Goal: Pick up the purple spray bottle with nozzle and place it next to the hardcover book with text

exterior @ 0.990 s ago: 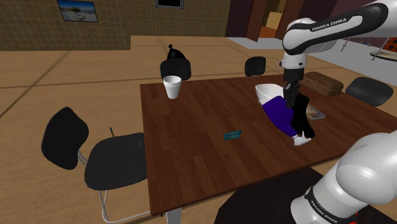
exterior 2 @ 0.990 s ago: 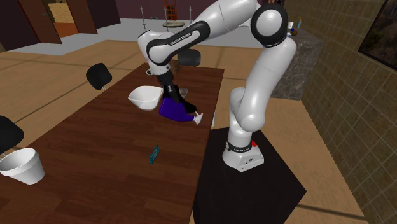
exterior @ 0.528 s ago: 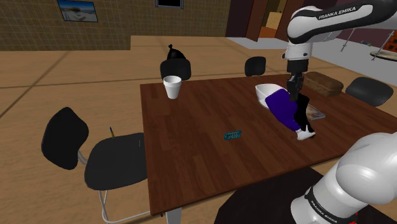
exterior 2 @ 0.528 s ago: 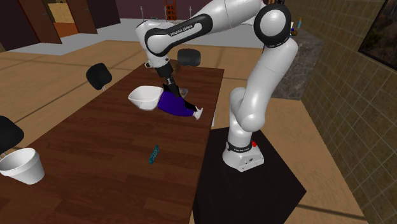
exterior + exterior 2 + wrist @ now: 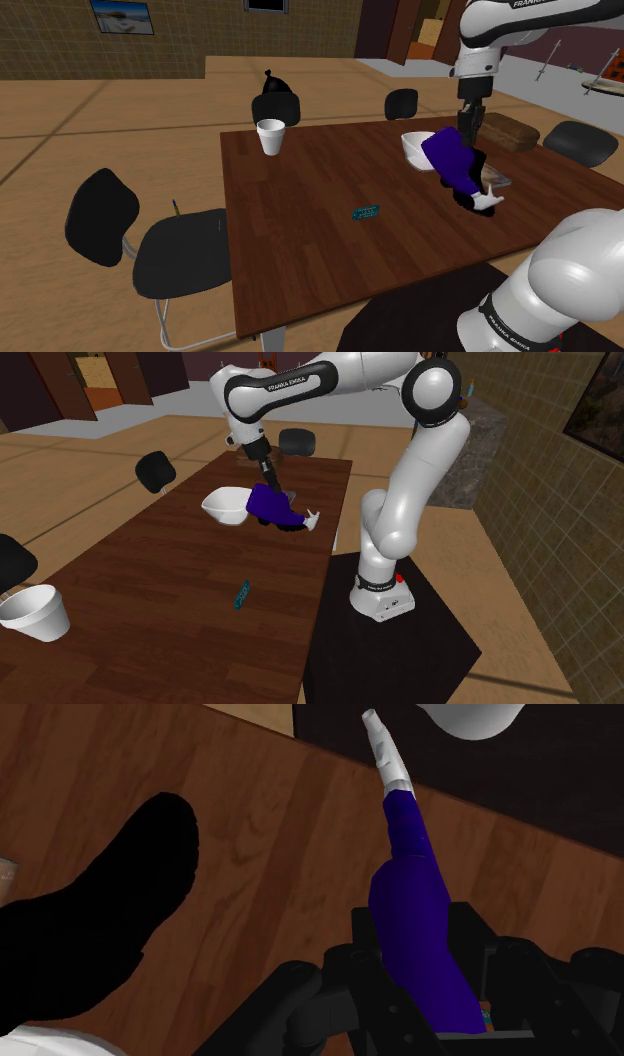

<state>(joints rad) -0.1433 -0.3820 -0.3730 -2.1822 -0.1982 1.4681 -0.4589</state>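
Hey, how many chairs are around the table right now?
4. Near chair at the shoulder view's lower left; two far chairs beyond the table; right chair at that view's right. More may be hidden.

Dark wooden table [image 5: 300, 230], centre. Black chair [image 5: 150, 250], near left. Second black chair [image 5: 275, 104] and third black chair [image 5: 402, 102], at the table's far edge. Tan floor [image 5: 90, 130]. Brown tiled wall [image 5: 200, 30], far, bearing framed picture [image 5: 122, 16].

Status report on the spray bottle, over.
Gripper shut on purple spray bottle. Bottle tilted, above the table, nozzle lowest. White bowl and book close by.
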